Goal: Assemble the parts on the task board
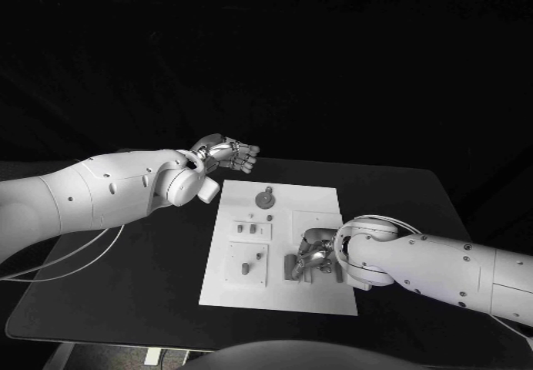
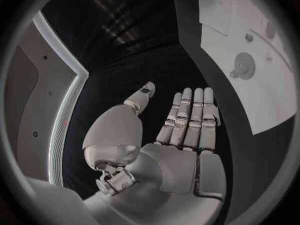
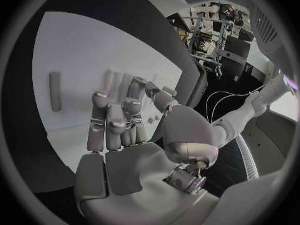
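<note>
Right hand (image 1: 314,258) curls low over the task board (image 1: 316,196), grasp unclear; left hand (image 1: 228,155) spread beyond its far-left corner.

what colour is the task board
White; the task board shows best in the head view, against the black table.

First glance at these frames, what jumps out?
The white task board in the middle of the black table stands out first, with small grey parts on it and a round gear-like piece near its far edge. The right hand is down over the board's near right area among the parts. The left hand hangs off the board's far left corner, fingers straight, holding nothing.
</note>
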Robot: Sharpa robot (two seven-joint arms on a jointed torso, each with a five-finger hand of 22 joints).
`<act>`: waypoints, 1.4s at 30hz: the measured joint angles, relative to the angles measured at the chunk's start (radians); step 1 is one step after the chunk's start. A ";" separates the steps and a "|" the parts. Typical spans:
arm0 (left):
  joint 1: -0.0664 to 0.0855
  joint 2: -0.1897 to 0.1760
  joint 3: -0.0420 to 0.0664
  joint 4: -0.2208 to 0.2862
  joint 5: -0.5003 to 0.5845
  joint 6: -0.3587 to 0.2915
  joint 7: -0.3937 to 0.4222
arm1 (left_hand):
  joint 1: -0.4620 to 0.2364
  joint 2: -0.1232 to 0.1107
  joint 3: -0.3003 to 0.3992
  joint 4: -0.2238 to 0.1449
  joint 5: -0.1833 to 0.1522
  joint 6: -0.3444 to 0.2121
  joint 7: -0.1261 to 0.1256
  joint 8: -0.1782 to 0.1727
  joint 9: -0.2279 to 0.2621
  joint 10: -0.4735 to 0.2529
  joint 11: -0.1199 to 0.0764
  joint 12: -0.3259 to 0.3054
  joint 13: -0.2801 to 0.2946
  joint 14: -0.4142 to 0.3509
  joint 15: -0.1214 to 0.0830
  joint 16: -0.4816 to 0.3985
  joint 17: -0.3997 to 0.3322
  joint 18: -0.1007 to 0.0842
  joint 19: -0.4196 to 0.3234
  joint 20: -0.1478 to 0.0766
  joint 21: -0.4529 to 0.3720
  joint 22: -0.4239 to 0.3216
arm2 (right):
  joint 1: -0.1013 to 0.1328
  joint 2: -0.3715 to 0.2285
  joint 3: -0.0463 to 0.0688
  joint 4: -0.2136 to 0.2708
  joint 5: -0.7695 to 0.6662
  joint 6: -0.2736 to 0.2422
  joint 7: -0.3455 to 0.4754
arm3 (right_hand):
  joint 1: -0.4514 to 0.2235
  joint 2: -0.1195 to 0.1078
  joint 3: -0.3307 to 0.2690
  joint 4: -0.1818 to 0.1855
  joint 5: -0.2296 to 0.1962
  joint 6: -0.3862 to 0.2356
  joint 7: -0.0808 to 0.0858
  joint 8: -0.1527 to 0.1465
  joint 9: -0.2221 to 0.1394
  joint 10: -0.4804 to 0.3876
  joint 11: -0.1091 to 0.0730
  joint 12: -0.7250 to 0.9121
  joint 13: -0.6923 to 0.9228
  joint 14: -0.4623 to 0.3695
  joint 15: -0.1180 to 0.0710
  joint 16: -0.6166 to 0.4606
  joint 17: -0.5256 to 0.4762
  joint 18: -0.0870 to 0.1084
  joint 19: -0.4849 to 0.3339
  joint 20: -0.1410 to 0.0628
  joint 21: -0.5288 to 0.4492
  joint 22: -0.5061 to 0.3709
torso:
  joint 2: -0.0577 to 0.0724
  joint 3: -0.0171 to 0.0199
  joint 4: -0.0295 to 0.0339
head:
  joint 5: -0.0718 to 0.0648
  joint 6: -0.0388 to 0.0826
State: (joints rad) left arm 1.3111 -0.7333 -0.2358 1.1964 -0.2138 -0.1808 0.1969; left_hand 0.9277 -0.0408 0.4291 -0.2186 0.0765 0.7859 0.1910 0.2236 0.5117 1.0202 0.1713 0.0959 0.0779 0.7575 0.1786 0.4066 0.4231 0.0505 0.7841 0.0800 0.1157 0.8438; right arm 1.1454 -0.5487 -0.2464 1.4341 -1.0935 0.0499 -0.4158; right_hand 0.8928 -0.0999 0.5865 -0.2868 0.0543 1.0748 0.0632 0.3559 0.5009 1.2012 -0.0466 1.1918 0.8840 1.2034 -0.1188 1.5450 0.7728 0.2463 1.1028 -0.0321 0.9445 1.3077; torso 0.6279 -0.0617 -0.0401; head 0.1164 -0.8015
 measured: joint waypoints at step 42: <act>0.000 0.000 0.000 -0.002 -0.001 0.001 0.000 | 0.000 0.000 0.000 0.000 0.000 0.000 0.000 0.000 0.000 0.000 0.000 0.000 -0.001 0.000 0.000 0.000 0.002 0.008 -0.003 -0.003 0.000 0.001 | -0.005 -0.010 0.000 0.008 -0.128 -0.020 -0.013 | -0.009 -0.009 -0.019 0.008 0.000 0.015 -0.003 0.000 0.000 0.014 -0.007 0.000 0.003 0.008 0.000 0.000 -0.002 0.002 0.009 0.002 0.000 0.000 | 0.000 0.0001 -0.0002 | -0.001 -0.004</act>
State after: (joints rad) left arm 1.3112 -0.7335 -0.2357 1.1948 -0.2146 -0.1799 0.1969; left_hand 0.9277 -0.0408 0.4291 -0.2186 0.0765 0.7859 0.1910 0.2236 0.5115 1.0202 0.1714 0.0959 0.0773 0.7576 0.1785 0.4066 0.4246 0.0586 0.7809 0.0768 0.1157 0.8452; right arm 1.1403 -0.5583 -0.2464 1.4417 -1.2218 0.0301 -0.4287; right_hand 0.8839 -0.1087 0.5673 -0.2786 0.0543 1.0902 0.0599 0.3560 0.5013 1.2154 -0.0537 1.1918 0.8875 1.2117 -0.1190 1.5450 0.7709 0.2483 1.1118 -0.0299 0.9445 1.3074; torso 0.6275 -0.0616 -0.0403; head 0.1153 -0.8058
